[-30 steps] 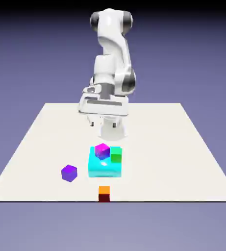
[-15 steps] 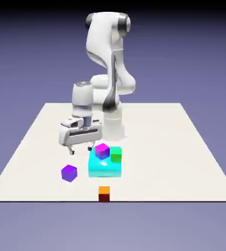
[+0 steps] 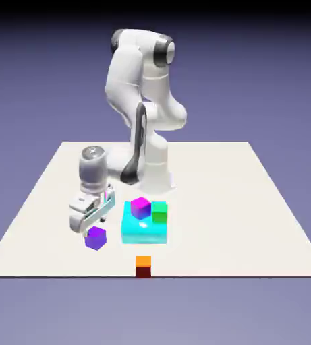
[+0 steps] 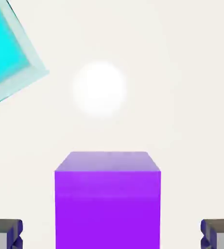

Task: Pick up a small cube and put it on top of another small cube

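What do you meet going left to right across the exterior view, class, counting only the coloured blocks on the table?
Violet-purple cube → cyan block, with the magenta cube and green cube on it and the orange cube in front of it.

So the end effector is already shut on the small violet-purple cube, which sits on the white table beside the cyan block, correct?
Not shut: the hand view shows the end effector open, its grey fingertips standing clear of the small violet-purple cube on either side. The cube does sit on the white table beside the cyan block.
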Action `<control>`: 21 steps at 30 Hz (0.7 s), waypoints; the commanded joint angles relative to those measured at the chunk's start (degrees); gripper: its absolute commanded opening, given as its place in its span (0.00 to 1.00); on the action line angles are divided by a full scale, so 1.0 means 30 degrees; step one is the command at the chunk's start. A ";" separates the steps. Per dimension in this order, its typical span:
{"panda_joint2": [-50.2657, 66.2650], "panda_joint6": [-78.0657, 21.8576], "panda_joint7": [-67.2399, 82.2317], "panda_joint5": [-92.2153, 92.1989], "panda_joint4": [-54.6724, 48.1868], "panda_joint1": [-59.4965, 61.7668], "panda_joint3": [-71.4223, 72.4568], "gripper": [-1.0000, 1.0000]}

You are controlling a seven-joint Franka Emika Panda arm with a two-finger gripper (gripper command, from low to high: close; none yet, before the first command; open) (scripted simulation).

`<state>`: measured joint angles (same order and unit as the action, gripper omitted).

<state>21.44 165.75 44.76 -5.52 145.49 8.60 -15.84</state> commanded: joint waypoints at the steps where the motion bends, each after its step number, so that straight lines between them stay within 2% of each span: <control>1: 0.0640 0.0519 0.0248 -0.0349 -0.0118 0.0367 0.0421 0.50; 2: 0.0641 0.0520 0.0248 -0.0350 -0.0118 0.0368 0.0421 0.00; 9: -0.3456 -0.2804 -0.1337 0.1887 0.0637 -0.1983 -0.2273 0.00; 21: -1.1070 -0.7449 -0.0808 0.5996 0.3162 -0.7904 -0.2443 0.00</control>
<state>-11.76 143.34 42.33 12.47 154.98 -15.11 -23.17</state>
